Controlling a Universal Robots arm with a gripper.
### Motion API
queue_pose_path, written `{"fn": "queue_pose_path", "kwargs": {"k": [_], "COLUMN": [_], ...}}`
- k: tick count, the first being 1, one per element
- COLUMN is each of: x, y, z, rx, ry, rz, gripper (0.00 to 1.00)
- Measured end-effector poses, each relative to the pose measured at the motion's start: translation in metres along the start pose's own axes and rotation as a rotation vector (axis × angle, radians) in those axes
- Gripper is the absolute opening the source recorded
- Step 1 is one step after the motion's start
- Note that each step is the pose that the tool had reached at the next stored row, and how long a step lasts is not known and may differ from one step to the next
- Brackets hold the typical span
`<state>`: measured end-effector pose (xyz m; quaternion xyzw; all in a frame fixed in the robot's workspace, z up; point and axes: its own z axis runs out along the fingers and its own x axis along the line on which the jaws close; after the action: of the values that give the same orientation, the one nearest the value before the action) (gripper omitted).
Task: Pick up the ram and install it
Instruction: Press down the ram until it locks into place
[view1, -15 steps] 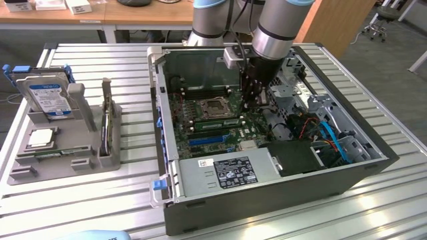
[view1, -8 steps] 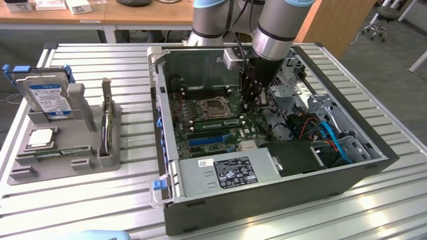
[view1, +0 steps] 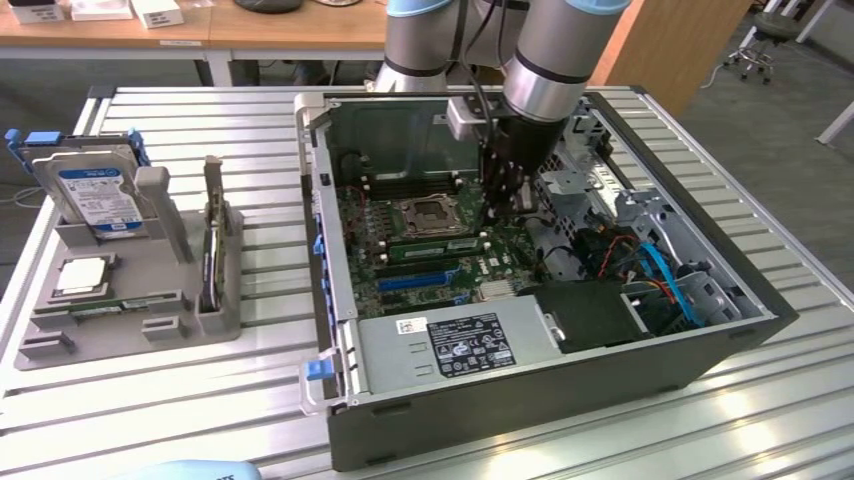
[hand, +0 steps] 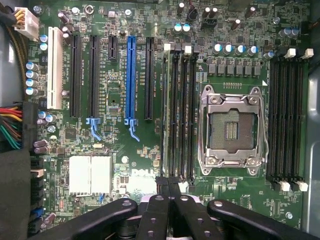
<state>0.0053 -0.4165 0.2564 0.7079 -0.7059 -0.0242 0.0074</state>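
Nearest sits the labelled power supply (view1: 454, 345) at the case's (view1: 534, 410) near edge. Past it, on the green board (hand: 120, 100), the ram (view1: 430, 244) stands in a slot near the empty processor socket (hand: 231, 127). The gripper (hand: 168, 184) is clenched, fingertips together with nothing between them, at one end of that stick. I reckon pressing on one end could tip the ram and leave it half seated, or the tips could slip off and scrape the board. Beyond, the arm (view1: 547, 60) rises out of the case.
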Motion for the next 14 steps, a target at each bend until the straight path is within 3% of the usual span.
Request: {"fn": "queue_pose_path", "kwargs": {"k": [14], "x": [0.0002], "y": [-0.0004], "z": [0.0082], "rx": [0.0000], "ry": [0.0000], "rz": [0.000], "gripper": [0.10]}}
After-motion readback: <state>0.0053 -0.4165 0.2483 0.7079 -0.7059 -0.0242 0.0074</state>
